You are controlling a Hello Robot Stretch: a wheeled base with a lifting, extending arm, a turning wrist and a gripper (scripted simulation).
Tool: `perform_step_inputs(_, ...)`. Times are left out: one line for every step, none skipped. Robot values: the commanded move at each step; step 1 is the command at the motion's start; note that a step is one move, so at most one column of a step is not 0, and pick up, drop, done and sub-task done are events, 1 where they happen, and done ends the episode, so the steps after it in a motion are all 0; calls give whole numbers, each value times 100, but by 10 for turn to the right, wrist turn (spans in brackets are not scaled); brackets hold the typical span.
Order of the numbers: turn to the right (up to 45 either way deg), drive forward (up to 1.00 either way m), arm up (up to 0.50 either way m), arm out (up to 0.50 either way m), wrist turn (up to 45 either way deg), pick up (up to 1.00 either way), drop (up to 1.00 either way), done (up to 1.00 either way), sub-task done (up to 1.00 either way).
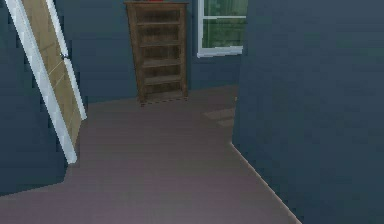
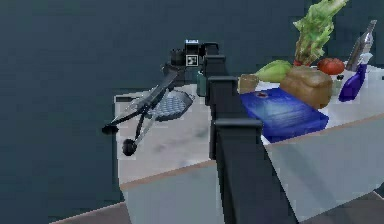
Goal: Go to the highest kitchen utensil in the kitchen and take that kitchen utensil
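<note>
In the arm side view my arm (image 2: 240,160) rises over a white counter (image 2: 170,150) set against a dark blue wall. The gripper (image 2: 119,139) reaches out from the two white squares toward the counter's left end. A round grey mesh-like utensil (image 2: 176,104) lies on the countertop right by the gripper's body. I cannot tell whether the gripper holds anything. At the counter's far right a slim grey utensil (image 2: 362,42) stands behind a purple bottle (image 2: 351,86).
The counter also bears a blue tray (image 2: 290,112), a bread loaf (image 2: 308,87), a tomato (image 2: 332,66), a lettuce (image 2: 318,28) and a yellow-green fruit (image 2: 272,71). Ahead are a wooden shelf unit (image 1: 160,50), a window (image 1: 222,25), an open wooden door (image 1: 50,70) and bare floor (image 1: 160,160).
</note>
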Motion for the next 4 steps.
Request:
perform_step_inputs(0,0,0,0,450,0,0,0,0)
perform_step_inputs(0,0,0,0,450,0,0,0,0)
perform_step_inputs(0,0,0,0,120,0,0,0,0)
perform_step_inputs(0,0,-12,0,0,0,0,0,0)
